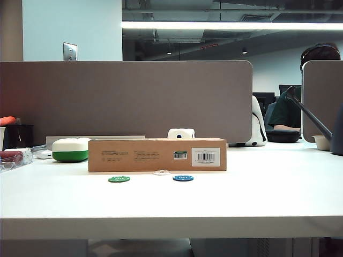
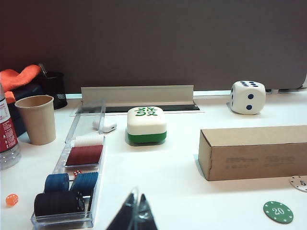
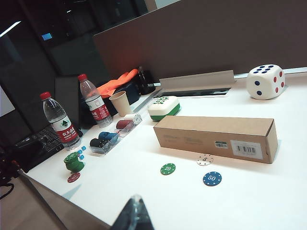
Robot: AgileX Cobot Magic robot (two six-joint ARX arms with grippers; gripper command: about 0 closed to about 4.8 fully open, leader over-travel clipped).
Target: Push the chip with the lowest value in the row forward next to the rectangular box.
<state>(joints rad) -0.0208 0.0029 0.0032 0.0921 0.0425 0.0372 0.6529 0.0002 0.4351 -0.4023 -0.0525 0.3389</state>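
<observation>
The white chip, marked 5, lies flat right by the front face of the rectangular box. It is set forward of the other two in the row: the green chip and the blue chip. My left gripper is shut and empty, held above the table well short of the chips. My right gripper is also shut and empty, hanging near the table's front edge. Neither gripper shows in the exterior view.
A white-and-green case and a large die sit behind the box. A clear chip tray, a paper cup, water bottles and a green chip stack crowd the left side.
</observation>
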